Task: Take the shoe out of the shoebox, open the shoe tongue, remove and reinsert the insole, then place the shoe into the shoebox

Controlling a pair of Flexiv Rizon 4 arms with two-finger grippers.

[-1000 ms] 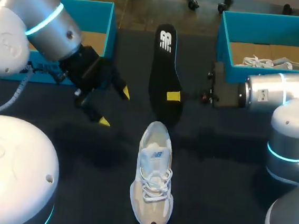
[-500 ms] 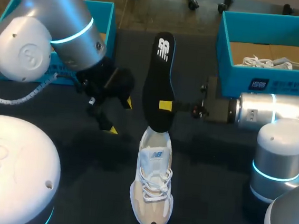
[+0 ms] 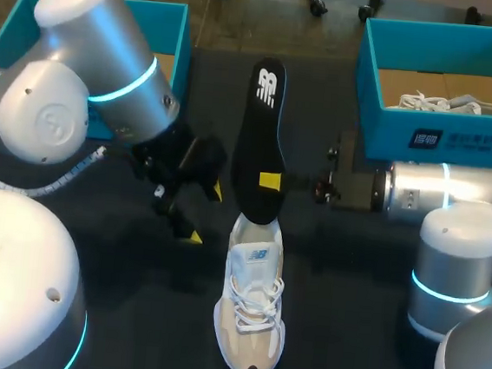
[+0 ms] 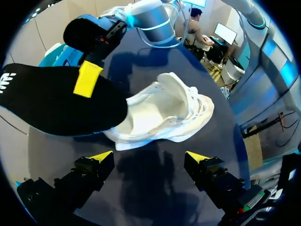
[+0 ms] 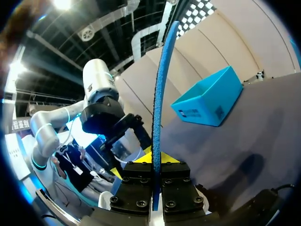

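Now your right gripper (image 3: pixel 270 181) clamps the flat black foam insole (image 3: pixel 261 142), lengthwise in line with the white lace-up sneaker (image 3: pixel 252 307), lower end seemingly touching its collar; left gripper (image 3: pixel 205 214) gapes alongside.

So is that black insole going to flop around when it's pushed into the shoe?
Probably springy rather than limp: the insole, pinched toward one end by the right jaws, holds its long free end out with only a slight bow. Edge-on it looks thin, so likely light. Pressed into the shoe, it may buckle a little.
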